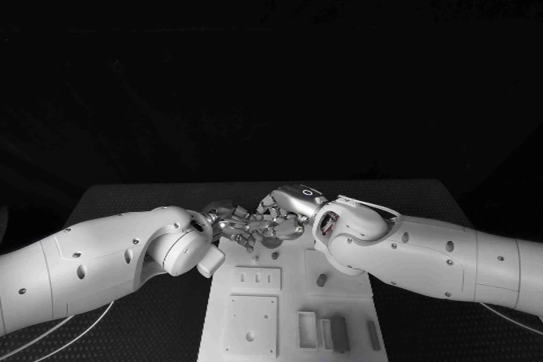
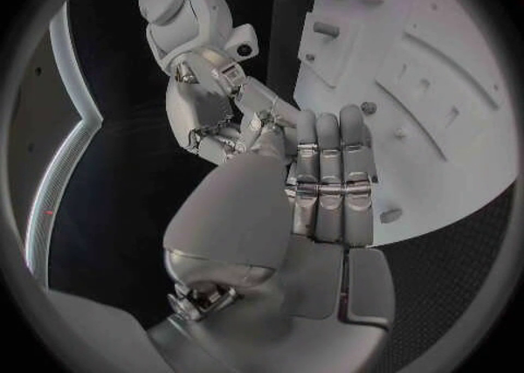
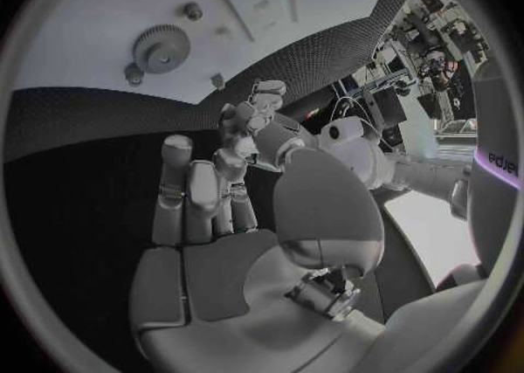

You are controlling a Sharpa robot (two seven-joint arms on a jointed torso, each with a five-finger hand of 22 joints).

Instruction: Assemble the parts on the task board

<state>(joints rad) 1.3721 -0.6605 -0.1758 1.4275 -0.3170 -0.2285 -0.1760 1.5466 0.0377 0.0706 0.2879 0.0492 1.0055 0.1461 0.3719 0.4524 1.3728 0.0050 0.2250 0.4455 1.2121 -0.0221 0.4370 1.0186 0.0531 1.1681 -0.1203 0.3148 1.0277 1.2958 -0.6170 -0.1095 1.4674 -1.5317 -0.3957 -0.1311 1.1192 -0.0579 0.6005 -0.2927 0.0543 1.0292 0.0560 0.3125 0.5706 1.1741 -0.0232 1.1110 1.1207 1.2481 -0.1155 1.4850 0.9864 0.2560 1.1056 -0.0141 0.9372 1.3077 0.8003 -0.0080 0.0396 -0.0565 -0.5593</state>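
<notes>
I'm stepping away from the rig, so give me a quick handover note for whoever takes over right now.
Left hand: fingers straight and together, nothing seen in it.
Right hand: fingers partly curled, palm bare.
The two hands meet over the far end of the task board.
A gear sits on the board; small parts lie at its near end.
Done: cannot tell beyond the gear.
Left: the loose parts.

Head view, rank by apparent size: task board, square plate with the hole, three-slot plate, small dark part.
1. task board
2. square plate with the hole
3. three-slot plate
4. small dark part
All three lie on the board, so nearness to the camera hardly skews this.
</notes>
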